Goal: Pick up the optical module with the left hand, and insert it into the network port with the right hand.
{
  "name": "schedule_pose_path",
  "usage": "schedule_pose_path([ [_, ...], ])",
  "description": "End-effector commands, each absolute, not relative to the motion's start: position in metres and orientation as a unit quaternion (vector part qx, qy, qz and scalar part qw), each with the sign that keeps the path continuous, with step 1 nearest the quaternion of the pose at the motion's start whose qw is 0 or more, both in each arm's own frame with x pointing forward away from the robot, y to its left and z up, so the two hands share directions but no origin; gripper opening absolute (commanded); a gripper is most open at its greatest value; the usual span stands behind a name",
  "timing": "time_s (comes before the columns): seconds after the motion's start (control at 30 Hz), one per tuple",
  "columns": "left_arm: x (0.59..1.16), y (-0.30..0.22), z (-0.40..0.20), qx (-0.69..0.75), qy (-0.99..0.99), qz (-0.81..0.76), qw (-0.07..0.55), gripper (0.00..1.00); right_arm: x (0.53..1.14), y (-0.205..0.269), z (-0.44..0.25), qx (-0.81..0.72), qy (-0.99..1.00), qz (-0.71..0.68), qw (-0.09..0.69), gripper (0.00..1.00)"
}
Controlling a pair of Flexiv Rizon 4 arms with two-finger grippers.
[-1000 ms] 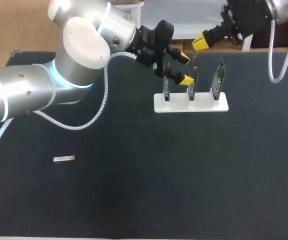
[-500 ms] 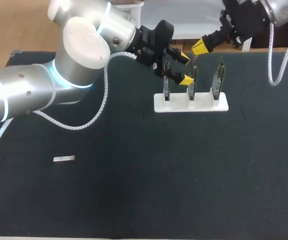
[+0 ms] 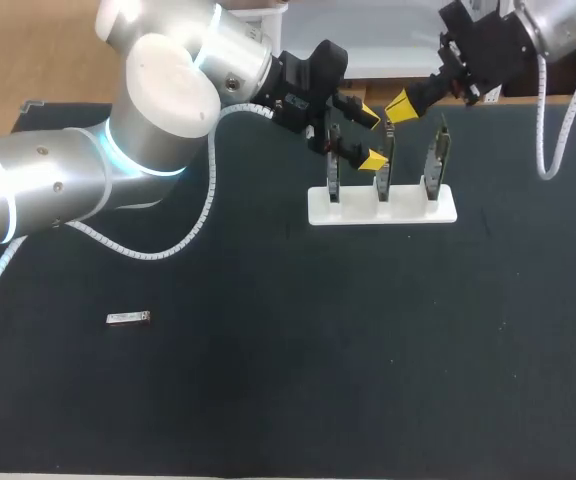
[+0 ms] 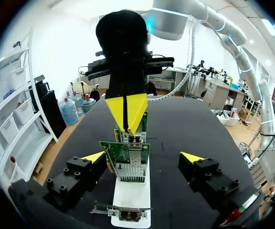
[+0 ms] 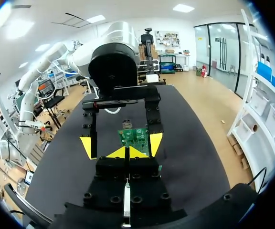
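Optical module (image 3: 128, 318) lies flat on the dark tabletop (image 3: 268, 400), at our left side and near the front, well apart from the white stand (image 3: 408, 212). Our left arm (image 3: 68, 180) comes in from the left and extends past the middle, toward the far part of the tabletop. The left gripper (image 3: 371, 138) is released: its two yellow tips stand wide from each other and grasp nothing. It hangs over the stand, which carries three green boards upright in one row. The first board (image 3: 334, 180) is under the black body of this gripper. In the left wrist view the middle board (image 3: 382, 172) appears between the open fingers, but we see no finger touching it; a silver metal cage (image 4: 130, 171) sits on this board. The third board (image 3: 435, 160) stands free at the right end of the stand. The right gripper (image 3: 399, 106) comes in from the far right corner. It is clenched, its yellow tips pressed together with nothing between them, and it hovers close above the boards, near the top of the middle one, facing the left gripper.
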State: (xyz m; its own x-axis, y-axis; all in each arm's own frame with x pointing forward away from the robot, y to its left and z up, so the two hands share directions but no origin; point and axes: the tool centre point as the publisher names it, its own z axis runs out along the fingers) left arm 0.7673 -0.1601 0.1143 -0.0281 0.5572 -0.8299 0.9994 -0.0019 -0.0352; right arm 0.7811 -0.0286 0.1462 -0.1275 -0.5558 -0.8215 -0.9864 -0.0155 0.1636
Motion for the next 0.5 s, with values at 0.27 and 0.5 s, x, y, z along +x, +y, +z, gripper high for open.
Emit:
schedule_pose_path([
  [0.27, 0.77, -0.161, 0.115, 0.62, 0.63, -0.344, 0.318, 1.0, 0.783, -0.026, 0.148, -0.607, 0.636, 0.385, 0.279, 0.0],
  [0.5, 0.77, -0.161, 0.115, 0.62, 0.63, -0.344, 0.318, 1.0, 0.781, -0.023, 0.156, -0.613, 0.628, 0.384, 0.288, 0.0],
])
